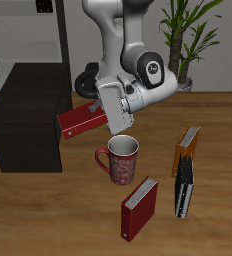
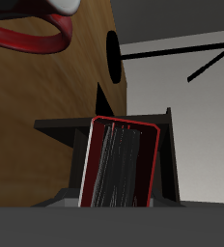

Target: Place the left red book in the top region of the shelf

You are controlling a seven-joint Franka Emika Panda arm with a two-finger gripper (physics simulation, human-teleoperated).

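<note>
My gripper [image 1: 98, 118] is shut on the left red book [image 1: 81, 122] and holds it in the air, lying nearly level, right beside the front corner of the blackish-brown shelf [image 1: 26, 115]. The book's free end points at the shelf and sits a little below its top surface. In the wrist view the book [image 2: 119, 164] stands between the jaws, with its red cover edge and its page edges showing. The second red book [image 1: 140, 207] stands on the table near the front edge.
A red and white mug [image 1: 120, 158] stands just below the gripper; its rim shows in the wrist view [image 2: 27, 34]. An orange book [image 1: 188, 140] and a black book [image 1: 183, 188] stand beside it. A pale grey rack [image 1: 33, 30] and a potted plant [image 1: 188, 40] stand at the back.
</note>
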